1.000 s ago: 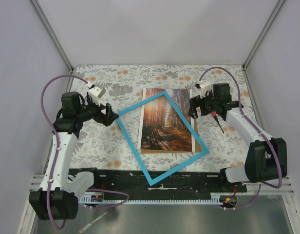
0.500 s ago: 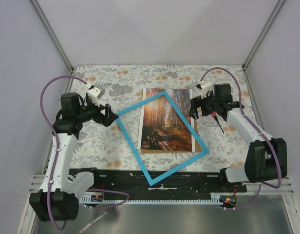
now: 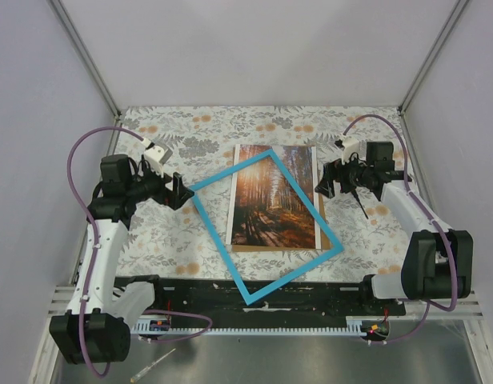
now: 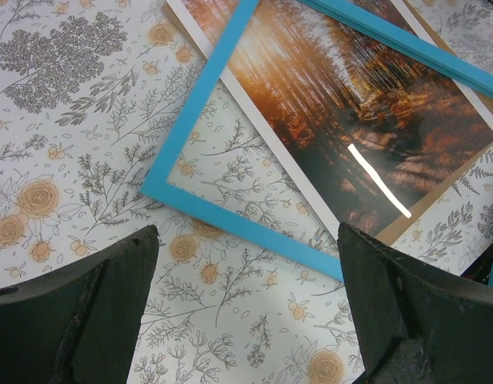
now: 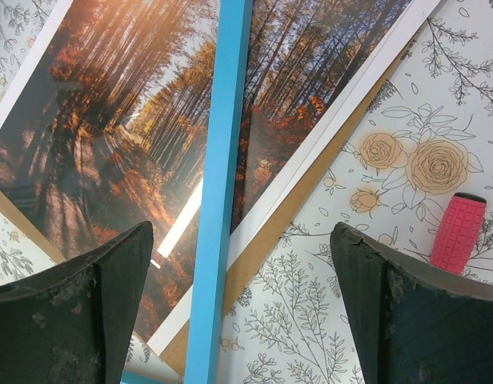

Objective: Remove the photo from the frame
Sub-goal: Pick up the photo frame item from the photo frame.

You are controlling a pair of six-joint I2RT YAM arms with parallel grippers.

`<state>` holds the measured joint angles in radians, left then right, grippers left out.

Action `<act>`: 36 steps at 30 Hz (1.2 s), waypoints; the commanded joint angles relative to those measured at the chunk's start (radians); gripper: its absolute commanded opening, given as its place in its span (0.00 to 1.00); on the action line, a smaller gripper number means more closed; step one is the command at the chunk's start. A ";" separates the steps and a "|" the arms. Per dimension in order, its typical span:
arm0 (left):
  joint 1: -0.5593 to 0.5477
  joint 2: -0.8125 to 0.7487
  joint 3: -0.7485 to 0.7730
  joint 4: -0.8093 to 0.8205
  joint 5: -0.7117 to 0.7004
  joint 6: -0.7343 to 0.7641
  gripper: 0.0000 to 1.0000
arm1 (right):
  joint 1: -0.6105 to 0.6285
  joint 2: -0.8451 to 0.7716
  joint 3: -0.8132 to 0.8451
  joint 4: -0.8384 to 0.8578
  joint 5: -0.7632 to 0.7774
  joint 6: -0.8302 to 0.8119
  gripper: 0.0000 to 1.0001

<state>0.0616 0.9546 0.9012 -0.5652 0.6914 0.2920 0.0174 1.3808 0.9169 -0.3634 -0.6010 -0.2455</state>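
- While both grippers hover with their jaws spread wide and nothing between them, the photo (image 3: 274, 204) lies flat, picture side up, in the middle of the floral table cover (image 3: 166, 240). Its long axis runs from the near edge toward the far one.
- The frame (image 3: 219, 246) rests loose on top of the print, skewed like a diamond. Two of its blue bars cross the picture, and the photo's two far corners stick out beyond the frame.
- The left gripper (image 3: 185, 192) sits just beside the frame's left corner, which points straight at it. In the left wrist view that corner lies on the cover just ahead, between the two fingers, with the photo farther off behind it.
- The right gripper (image 3: 321, 181) is just beside the photo's right long edge. Its wrist view shows one blue bar running away between the fingers, over the print, with the white margin and brown board edge to the bar's right.
- By my reading, the right arm is nearer the photo and the left nearer the frame.
- Because the frame lies over the print, the next move likely depends on lifting or pinning that corner so the photo can slide clear along its long axis.
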 commanded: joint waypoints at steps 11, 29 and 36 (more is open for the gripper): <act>0.044 -0.020 -0.019 0.057 0.053 0.032 0.98 | -0.047 -0.023 -0.024 0.053 -0.069 -0.037 0.98; 0.046 0.006 -0.021 0.074 0.022 0.013 0.98 | -0.048 -0.042 -0.030 0.072 -0.059 -0.017 0.98; 0.046 0.009 -0.021 0.079 0.013 0.004 0.98 | -0.048 -0.038 -0.030 0.067 -0.056 -0.021 0.98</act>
<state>0.1028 0.9607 0.8825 -0.5213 0.7086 0.2928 -0.0288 1.3621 0.8902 -0.3248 -0.6540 -0.2626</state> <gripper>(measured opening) 0.982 0.980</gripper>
